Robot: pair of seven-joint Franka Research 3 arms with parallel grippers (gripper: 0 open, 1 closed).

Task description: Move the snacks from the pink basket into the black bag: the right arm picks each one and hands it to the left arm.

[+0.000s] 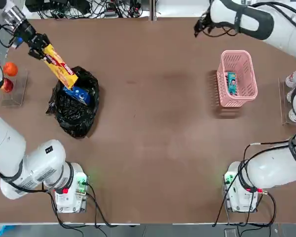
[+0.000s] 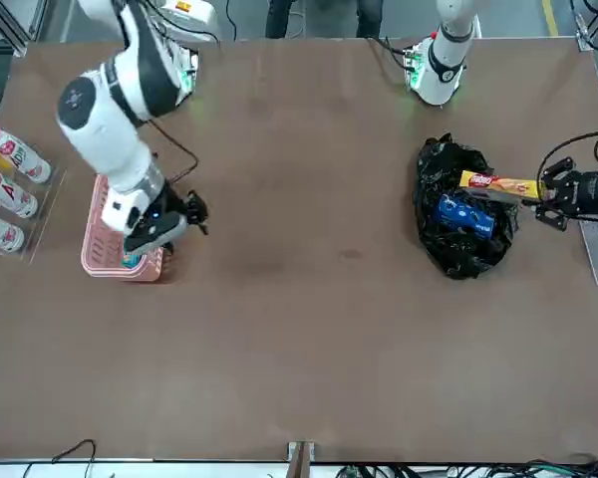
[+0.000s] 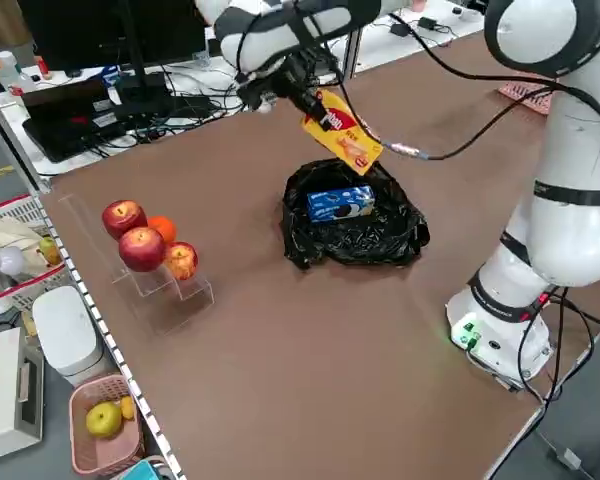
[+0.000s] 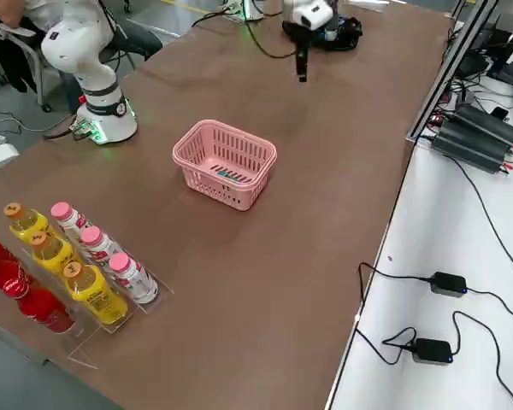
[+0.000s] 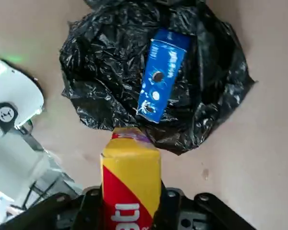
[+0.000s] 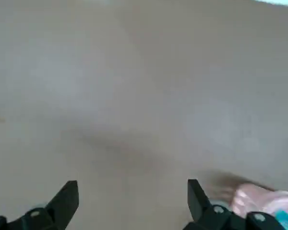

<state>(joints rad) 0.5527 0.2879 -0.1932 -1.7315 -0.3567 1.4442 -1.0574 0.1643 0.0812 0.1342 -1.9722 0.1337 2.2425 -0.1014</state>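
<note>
The left gripper [image 1: 39, 45] hung in the air near the far left corner of the counter [image 1: 158, 123], just past the black bag [image 1: 75, 106]. Its fingers [image 5: 89, 211] pinched one end of the yellow packet with red marks [image 1: 60, 66]. The packet slanted down, and its free end hung over the bag's far edge. The bag lay crumpled on the counter with its mouth open. The blue-and-white box [image 1: 77, 94] lay inside the bag, on top of the black folds. The right gripper [image 2: 194, 211] was up in the air by the far side of the pink basket [image 1: 239, 94], toward the middle of the counter. Its fingers [image 6: 62, 201] were spread wide and held nothing. The basket stood on the right side of the counter, well apart from the bag. The slim teal-blue packet [image 1: 232, 83] lay flat on the basket's floor, and it was the only thing in there. Red and orange fruits [image 3: 145, 245] sat on a clear stand at the counter's left edge. Bottles [image 4: 68, 256] stood in rows on another clear stand at the right edge, near the basket.
</note>
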